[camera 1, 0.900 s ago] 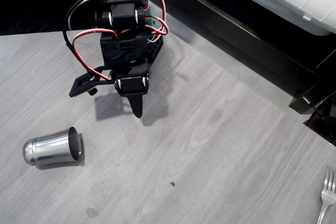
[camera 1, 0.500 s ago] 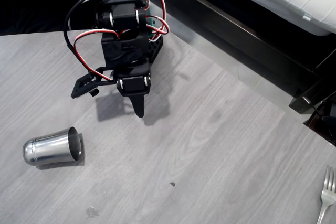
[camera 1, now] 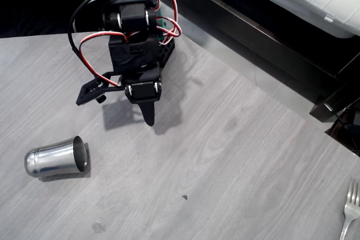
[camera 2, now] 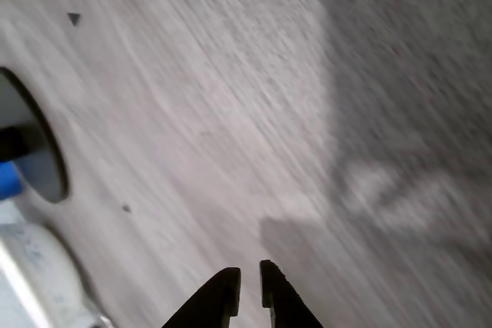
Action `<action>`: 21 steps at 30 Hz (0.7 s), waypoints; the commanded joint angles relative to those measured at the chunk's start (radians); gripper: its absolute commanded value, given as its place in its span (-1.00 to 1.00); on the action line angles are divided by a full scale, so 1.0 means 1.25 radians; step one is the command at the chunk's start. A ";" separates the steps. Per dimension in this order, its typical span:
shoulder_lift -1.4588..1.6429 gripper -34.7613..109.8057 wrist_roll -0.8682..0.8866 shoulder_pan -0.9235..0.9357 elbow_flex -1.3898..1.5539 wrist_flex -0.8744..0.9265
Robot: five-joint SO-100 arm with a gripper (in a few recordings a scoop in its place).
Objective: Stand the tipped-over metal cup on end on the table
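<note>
the cup (camera 1: 56,157) lies on its side near the left edge of the table (camera 1: 236,155), mouth toward the middle. the gripper (camera 2: 247,286), fingers nearly together, hangs apart from it. likely light, rigid and slippery; best pinched across the rim wall.

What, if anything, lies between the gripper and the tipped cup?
Nothing visible. In the overhead view only bare table separates the gripper from the cup, which lies on its side at lower left. The fork is far off at the right edge.
</note>
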 commanded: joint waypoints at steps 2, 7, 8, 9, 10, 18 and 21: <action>0.022 -0.52 -0.042 0.061 -0.099 -0.021; -0.231 -0.52 -0.141 0.152 -0.442 0.025; -0.334 -0.52 -0.168 0.195 -0.529 0.033; -0.432 -0.52 -0.195 0.244 -0.615 0.042; -0.524 -0.52 -0.221 0.290 -0.692 0.045; -0.976 -0.52 -0.455 0.573 -0.998 0.052; -1.098 -0.52 -0.497 0.617 -1.014 0.061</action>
